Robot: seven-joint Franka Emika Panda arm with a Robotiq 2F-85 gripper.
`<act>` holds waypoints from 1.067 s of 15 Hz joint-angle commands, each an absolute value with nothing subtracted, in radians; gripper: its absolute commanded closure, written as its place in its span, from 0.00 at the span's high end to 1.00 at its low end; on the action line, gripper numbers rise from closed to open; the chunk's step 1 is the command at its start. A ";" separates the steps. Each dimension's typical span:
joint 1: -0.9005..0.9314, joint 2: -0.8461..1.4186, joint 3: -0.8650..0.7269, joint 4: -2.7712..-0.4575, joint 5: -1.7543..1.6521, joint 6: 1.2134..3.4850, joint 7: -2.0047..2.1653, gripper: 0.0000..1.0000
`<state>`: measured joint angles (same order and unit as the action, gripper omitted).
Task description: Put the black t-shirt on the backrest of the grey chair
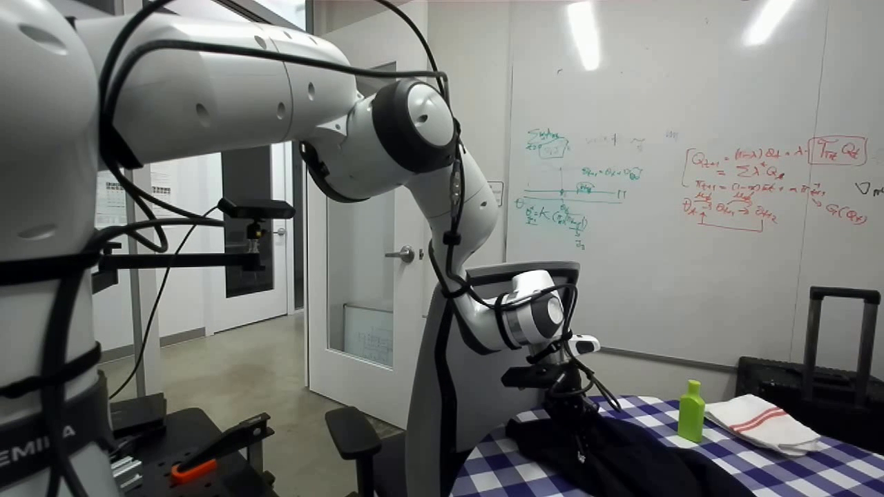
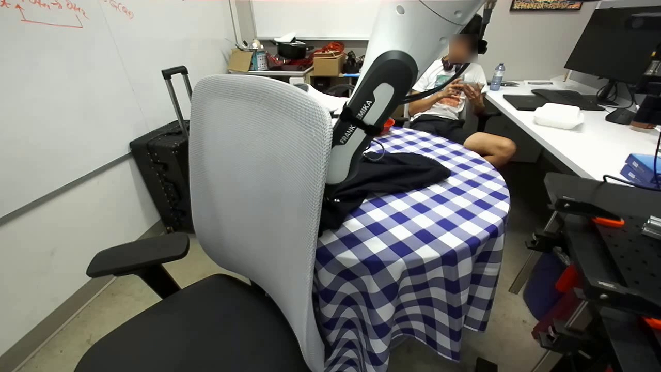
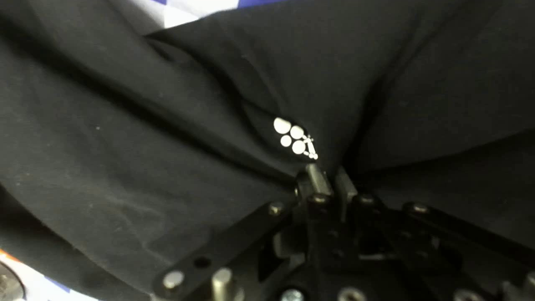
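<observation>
The black t-shirt (image 1: 642, 459) lies spread and wrinkled on a round table with a blue-and-white checked cloth. It also shows in an exterior view (image 2: 400, 175) and fills most of the wrist view (image 3: 125, 175), with a small white print. My gripper (image 3: 328, 177) points down into the t-shirt. Its fingertips are close together with dark cloth pinched between them, and folds run out from them. My gripper (image 1: 579, 442) is low over the table in an exterior view. The grey chair (image 2: 253, 170) stands at the table's edge; its backrest (image 1: 476, 393) rises beside my wrist.
A green bottle (image 1: 690, 412) and a white towel with red stripes (image 1: 763, 422) stand and lie on the table (image 2: 408, 237). A black case (image 2: 162, 175) stands by the whiteboard. A seated person (image 2: 448, 98) is beyond the table. The chair has an armrest (image 1: 352, 431).
</observation>
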<state>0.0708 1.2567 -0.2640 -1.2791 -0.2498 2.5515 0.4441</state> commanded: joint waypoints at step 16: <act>0.532 0.744 -0.730 -1.968 -0.243 2.828 0.965 0.02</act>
<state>0.4020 0.8875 -0.6237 -1.7893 -0.2168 2.8082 0.8819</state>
